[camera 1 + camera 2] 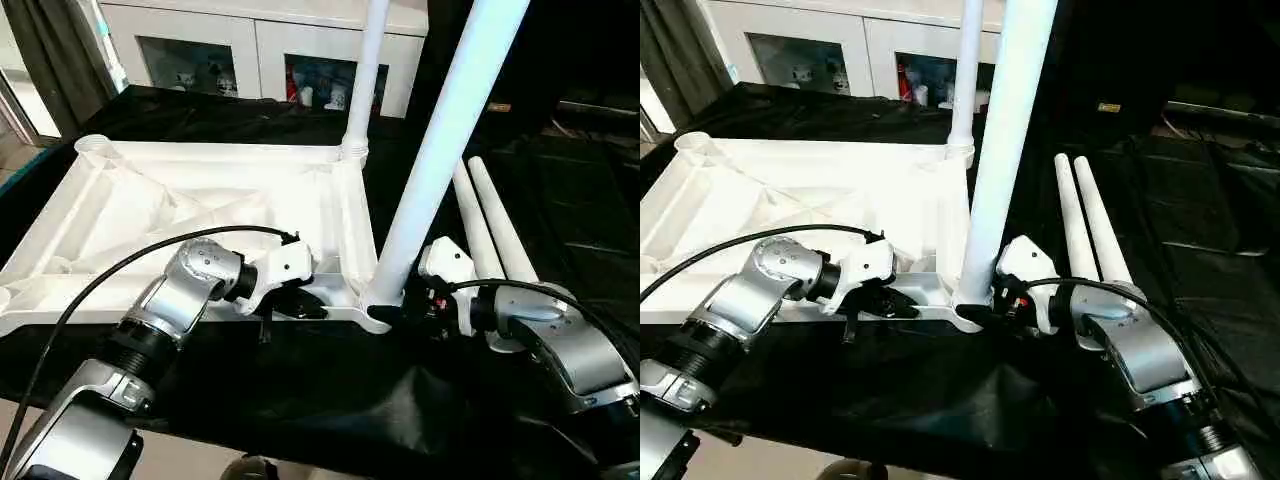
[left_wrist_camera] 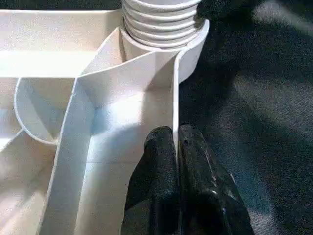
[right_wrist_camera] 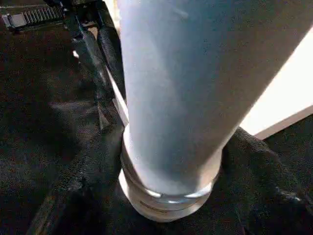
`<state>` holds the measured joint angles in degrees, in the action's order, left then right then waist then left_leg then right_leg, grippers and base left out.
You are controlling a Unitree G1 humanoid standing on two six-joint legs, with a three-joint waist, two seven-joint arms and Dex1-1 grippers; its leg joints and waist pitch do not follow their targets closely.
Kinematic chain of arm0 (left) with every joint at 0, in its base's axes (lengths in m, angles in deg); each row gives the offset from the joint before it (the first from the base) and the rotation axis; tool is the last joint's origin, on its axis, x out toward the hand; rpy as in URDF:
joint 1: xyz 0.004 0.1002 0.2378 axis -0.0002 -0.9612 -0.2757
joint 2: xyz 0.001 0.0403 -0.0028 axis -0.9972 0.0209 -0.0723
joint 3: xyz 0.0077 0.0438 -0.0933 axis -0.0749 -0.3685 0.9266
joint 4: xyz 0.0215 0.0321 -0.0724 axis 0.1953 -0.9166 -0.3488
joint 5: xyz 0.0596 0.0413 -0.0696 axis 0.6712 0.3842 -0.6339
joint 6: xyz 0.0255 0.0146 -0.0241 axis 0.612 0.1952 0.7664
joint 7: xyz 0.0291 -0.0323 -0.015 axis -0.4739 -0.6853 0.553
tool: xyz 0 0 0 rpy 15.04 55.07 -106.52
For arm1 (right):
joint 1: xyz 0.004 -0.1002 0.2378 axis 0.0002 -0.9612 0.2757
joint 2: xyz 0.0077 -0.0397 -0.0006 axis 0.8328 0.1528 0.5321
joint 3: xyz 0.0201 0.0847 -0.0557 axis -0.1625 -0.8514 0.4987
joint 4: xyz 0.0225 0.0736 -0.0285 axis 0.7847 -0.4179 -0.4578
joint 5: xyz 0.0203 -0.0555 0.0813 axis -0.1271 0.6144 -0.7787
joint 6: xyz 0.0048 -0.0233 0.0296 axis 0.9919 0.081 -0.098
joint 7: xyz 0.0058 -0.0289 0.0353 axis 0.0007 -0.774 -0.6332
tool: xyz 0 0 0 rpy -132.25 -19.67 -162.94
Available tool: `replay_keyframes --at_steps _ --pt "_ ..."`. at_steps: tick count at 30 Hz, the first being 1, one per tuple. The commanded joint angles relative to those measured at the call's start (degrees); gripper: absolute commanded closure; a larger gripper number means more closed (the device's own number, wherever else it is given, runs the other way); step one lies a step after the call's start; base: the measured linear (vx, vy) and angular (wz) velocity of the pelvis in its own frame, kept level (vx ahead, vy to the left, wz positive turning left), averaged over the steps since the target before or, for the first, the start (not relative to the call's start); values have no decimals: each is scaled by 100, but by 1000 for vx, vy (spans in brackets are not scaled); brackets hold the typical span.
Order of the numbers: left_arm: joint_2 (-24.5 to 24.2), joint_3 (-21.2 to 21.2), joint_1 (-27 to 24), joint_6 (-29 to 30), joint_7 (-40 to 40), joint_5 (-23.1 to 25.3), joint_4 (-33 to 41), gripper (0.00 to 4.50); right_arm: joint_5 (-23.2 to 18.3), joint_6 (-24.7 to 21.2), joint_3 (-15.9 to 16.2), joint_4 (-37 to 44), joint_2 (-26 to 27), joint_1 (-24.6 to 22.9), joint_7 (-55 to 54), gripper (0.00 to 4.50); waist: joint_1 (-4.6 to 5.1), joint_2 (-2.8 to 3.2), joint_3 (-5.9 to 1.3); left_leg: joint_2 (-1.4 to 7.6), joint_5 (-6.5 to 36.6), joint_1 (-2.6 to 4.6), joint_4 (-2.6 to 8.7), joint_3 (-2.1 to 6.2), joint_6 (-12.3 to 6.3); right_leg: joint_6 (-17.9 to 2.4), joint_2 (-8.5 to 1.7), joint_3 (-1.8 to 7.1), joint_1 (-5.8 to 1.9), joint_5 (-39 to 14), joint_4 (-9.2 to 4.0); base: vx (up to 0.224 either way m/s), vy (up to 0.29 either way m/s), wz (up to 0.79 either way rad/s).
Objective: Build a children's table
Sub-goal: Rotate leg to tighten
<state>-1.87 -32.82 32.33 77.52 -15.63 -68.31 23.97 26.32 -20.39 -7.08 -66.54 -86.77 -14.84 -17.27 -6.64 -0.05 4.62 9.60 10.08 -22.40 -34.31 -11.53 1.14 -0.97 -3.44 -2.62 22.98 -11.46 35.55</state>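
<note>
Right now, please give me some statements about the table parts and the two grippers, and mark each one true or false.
1. The tabletop lies with its ribbed underside up. True.
2. All four legs stand in sockets. False: two loose legs lie on the black cloth.
3. The left gripper pinches the tabletop's rim. True.
4. The right gripper holds a loose leg. False: it grips the near upright leg at its base.
5. The far leg stands upright in a corner socket. True.

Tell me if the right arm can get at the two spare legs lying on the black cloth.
Probably not yet: the right gripper is clasped round the near leg at its socket. The two spare legs lie close beside that forearm, unobstructed, so releasing first should free the way.
</note>
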Motion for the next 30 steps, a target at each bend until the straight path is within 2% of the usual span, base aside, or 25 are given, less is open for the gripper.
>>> replay_keyframes --at_steps 1,3,5,7,8,9,10,11,12,13,17,20,21,24,26,27,30 --pt "0 -67 15 -3 16 49 95 450 22 68 109 -41 24 45 62 176 -27 -33 -478 410 638 149 351 199 -342 -1486 -574 279 -298 -184 -326 0 0 0" --pt "3 -59 18 -7 37 54 81 450 29 82 113 -56 32 38 54 178 -28 -26 -476 407 630 146 348 201 -336 -1485 -572 281 -294 -176 -321 0 0 0" --pt "96 13 68 41 449 185 -96 450 106 116 -11 -259 224 -2 -266 178 -17 -28 -470 405 687 147 346 197 -324 -1484 -576 284 -281 -254 -336 0 0 0" --pt "273 171 155 173 954 224 -314 450 246 118 -159 -600 482 52 -832 178 8 -28 -429 385 985 172 363 199 -156 -1436 -573 276 -253 -824 -412 0 0 0" --pt "379 260 208 261 1218 226 -433 450 279 72 -279 -816 665 96 -1200 178 17 -36 -425 386 1060 173 376 207 -96 -1399 -580 277 -270 -1005 -425 0 0 0" --pt "557 363 298 421 1646 257 -620 450 205 -64 -602 -1230 1081 200 -1924 178 32 -42 -413 374 1145 169 390 219 -11 -1313 -585 275 -274 -1310 -450 0 0 0" --pt "557 363 298 421 1646 257 -620 450 205 -64 -602 -1230 1081 200 -1924 178 47 -29 -411 370 1257 179 396 226 50 -1256 -593 278 -250 -1546 -482 0 0 0" --pt "660 404 349 543 1875 284 -714 450 132 -139 -800 -1462 1332 269 -2337 178 51 -39 -417 373 1266 178 406 242 89 -1205 -599 269 -261 -1631 -485 0 0 0" --pt "960 553 499 942 2467 290 -954 450 143 -155 -1007 -1901 1743 435 -3081 179 94 -32 -407 364 1314 181 418 234 148 -1187 -577 269 -238 -1684 -495 0 0 0" --pt "1092 624 572 1087 2721 282 -1072 450 185 -122 -1037 -2070 1889 510 -3341 179 101 -18 -412 359 1437 228 403 233 212 -1183 -584 271 -199 -1833 -517 0 0 0" --pt "1542 747 767 1307 3211 220 -1425 450 308 56 -1130 -2606 2411 819 -4162 180 112 -19 -405 352 1500 206 422 249 190 -1061 -586 276 -225 -1935 -564 0 0 0" --pt "1994 693 938 1257 3555 248 -1767 450 538 294 -1019 -3099 2887 1173 -4601 180 141 3 -408 349 1668 230 430 254 237 -1065 -584 275 -181 -1974 -577 0 0 0" --pt "2095 670 985 1216 3614 265 -1858 450 579 381 -975 -3177 2970 1246 -4586 180 143 -4 -409 347 1724 248 435 253 250 -1041 -576 274 -182 -1972 -585 0 0 0" --pt "2137 632 1046 1136 3640 317 -1944 450 530 469 -1039 -3226 3013 1310 -4528 180 135 11 -398 361 1766 234 462 260 185 -998 -579 279 -205 -1854 -589 0 0 0" --pt "2138 631 1078 1119 3656 336 -1989 450 498 499 -1088 -3279 3014 1351 -4544 124 143 23 -395 367 1825 240 487 268 185 -986 -571 265 -211 -1863 -595 0 0 0" --pt "2104 628 1087 1125 3647 353 -2004 450 465 525 -1106 -3255 2971 1363 -4451 110 147 43 -387 372 1944 265 495 273 213 -988 -574 264 -196 -1933 -605 0 0 0" --pt "1977 604 1102 1052 3595 414 -2062 450 403 593 -1139 -3104 2832 1374 -4162 90 168 23 -377 365 2151 252 517 297 232 -908 -594 257 -224 -2192 -637 0 0 0"
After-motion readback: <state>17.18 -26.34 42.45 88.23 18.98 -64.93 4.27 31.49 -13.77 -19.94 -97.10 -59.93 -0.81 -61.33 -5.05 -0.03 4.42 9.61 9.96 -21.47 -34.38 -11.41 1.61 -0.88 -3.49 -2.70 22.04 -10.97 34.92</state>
